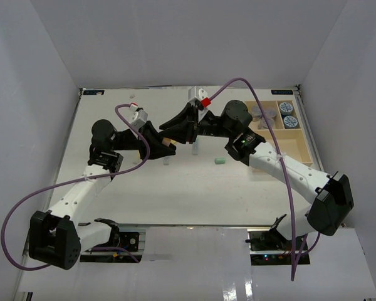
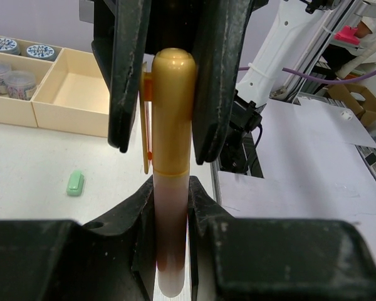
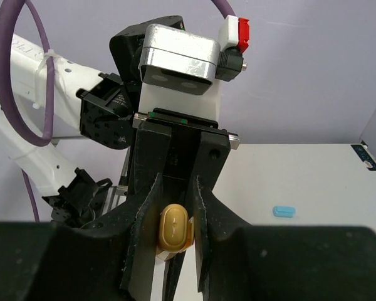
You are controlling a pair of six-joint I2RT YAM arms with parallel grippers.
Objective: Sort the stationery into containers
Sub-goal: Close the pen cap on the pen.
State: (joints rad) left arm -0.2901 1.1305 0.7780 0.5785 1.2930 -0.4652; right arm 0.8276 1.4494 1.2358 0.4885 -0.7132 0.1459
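Observation:
A marker with a gold-yellow cap and a pale body is held between both grippers above the middle of the table. My left gripper is shut on its body. My right gripper is shut on the cap. In the top view the two grippers meet tip to tip. A green block lies on the table and also shows in the left wrist view. A blue block lies on the table. The wooden tray stands at the right with clear tubs and tubs with blue-and-white lids.
In the left wrist view the tray's larger section has a bare floor, and tubs sit in the smaller sections to its left. Purple cables loop over both arms. White walls surround the table.

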